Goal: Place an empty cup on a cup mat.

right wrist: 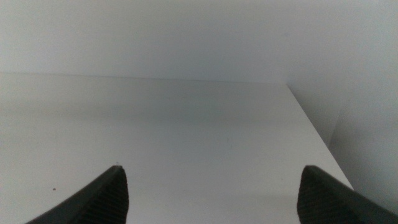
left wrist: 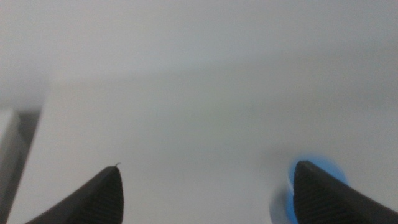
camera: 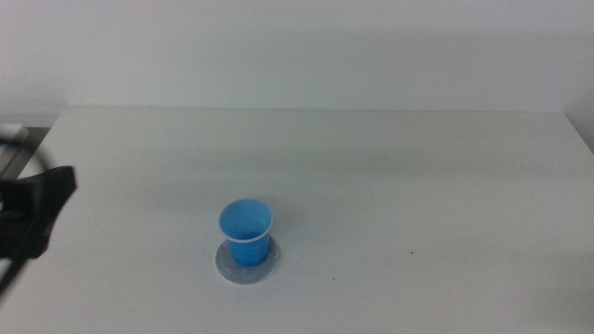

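Observation:
The small bright blue cup point(camera: 246, 231) with a thin white rim stands upright and empty on the round speckled grey cup mat point(camera: 227, 266), left of the table's middle near the front. My left gripper point(camera: 37, 215) is at the far left edge of the middle view, well apart from the cup, with its jaws open and nothing between them. In the left wrist view the gripper point(left wrist: 208, 193) shows spread jaws, and the blurred blue cup point(left wrist: 317, 171) peeks out behind one jaw. My right gripper point(right wrist: 214, 193) is open and empty over bare table, out of the middle view.
The white table point(camera: 390, 176) ends at a pale wall at the back. Its right edge shows in the right wrist view point(right wrist: 317, 137). A dark gap lies past the table's left corner point(camera: 19, 139).

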`<state>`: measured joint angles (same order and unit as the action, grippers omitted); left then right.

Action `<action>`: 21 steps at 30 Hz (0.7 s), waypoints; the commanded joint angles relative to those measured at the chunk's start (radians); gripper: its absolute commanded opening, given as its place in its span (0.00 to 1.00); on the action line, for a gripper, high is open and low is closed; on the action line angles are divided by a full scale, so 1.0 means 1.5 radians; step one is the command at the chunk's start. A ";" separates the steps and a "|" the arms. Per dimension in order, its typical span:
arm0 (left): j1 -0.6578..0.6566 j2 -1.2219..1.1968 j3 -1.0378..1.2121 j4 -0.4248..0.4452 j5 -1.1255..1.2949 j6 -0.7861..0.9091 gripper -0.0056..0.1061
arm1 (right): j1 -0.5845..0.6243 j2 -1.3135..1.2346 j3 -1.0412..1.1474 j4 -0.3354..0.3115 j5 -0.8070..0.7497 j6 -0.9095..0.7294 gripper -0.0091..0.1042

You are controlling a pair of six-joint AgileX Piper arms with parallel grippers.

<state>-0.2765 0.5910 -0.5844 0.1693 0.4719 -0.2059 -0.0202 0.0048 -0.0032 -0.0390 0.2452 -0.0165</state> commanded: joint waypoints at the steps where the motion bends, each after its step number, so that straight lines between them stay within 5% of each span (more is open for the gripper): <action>1: 0.051 -0.061 0.074 -0.059 -0.127 0.049 0.89 | 0.001 -0.003 0.002 -0.005 -0.004 -0.003 0.90; 4: 0.114 -0.147 0.165 -0.132 -0.199 0.137 0.89 | 0.001 -0.003 0.002 -0.005 -0.004 -0.003 0.90; 14: 0.164 -0.393 0.356 -0.144 -0.198 0.133 0.89 | 0.001 -0.003 0.002 -0.005 -0.004 -0.003 0.90; 21: 0.164 -0.394 0.390 -0.113 -0.193 0.137 0.89 | 0.001 -0.003 0.002 -0.005 -0.004 -0.003 0.90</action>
<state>-0.0311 0.0046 -0.0050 -0.0137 0.1964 0.0000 -0.0202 0.0048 -0.0032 -0.0390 0.2452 -0.0165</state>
